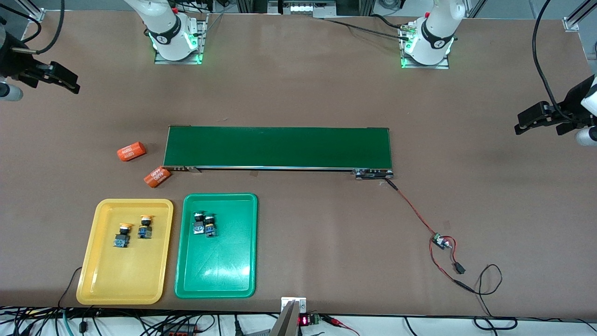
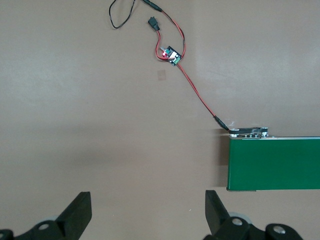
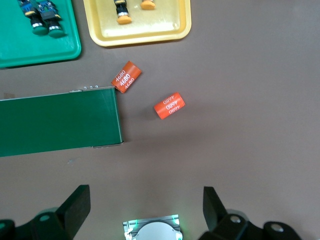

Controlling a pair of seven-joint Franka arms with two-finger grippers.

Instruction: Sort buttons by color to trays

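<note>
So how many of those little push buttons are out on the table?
4. Two yellow-capped buttons sit in the yellow tray, and two green-capped buttons sit touching in the green tray. None appears hidden.

Both arms parked wide apart, raised; left hand (image 2: 147, 212) & right hand (image 3: 146, 207) fingers spread, nothing held.

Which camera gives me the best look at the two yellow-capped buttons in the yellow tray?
The front view: both yellow-capped buttons show whole, lying side by side in the yellow tray. The right wrist view catches only parts of them at its edge. The left wrist view shows none of them.
</note>
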